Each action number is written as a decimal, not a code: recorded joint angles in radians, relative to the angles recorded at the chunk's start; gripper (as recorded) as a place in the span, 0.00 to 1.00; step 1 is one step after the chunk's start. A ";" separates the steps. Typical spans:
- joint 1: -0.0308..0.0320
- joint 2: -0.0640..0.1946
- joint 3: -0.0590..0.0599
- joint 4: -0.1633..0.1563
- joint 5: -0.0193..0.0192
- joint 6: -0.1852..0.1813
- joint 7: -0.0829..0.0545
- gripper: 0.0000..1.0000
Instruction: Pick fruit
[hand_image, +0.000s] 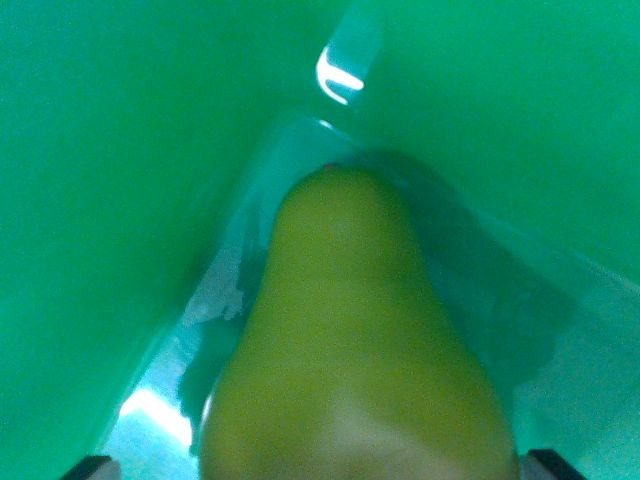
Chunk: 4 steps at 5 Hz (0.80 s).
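A yellow-green pear (350, 340) fills the lower middle of the wrist view, very close to the camera, its narrow end pointing away. It lies on the floor of a green bin (120, 180). Of my gripper (322, 466) only two dark fingertips (88, 466) show, in the bottom corners, one on each side of the pear's wide end. They stand far apart. A strip of bin floor shows between the fingertip at the wrist view's left and the pear, so the gripper is open around the fruit and not clamped on it.
The bin's green walls rise steeply on both sides and meet at a far corner with a bright glare spot (340, 75). The pale glossy floor (500, 300) shows around the pear. No other fruit is in view.
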 joint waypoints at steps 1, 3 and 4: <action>0.0001 0.000 0.000 0.000 0.0000 -0.001 0.000 0.00; 0.0001 0.000 0.000 0.000 0.0000 -0.001 0.000 0.00; 0.0001 0.000 0.000 0.000 0.0000 -0.001 0.000 1.00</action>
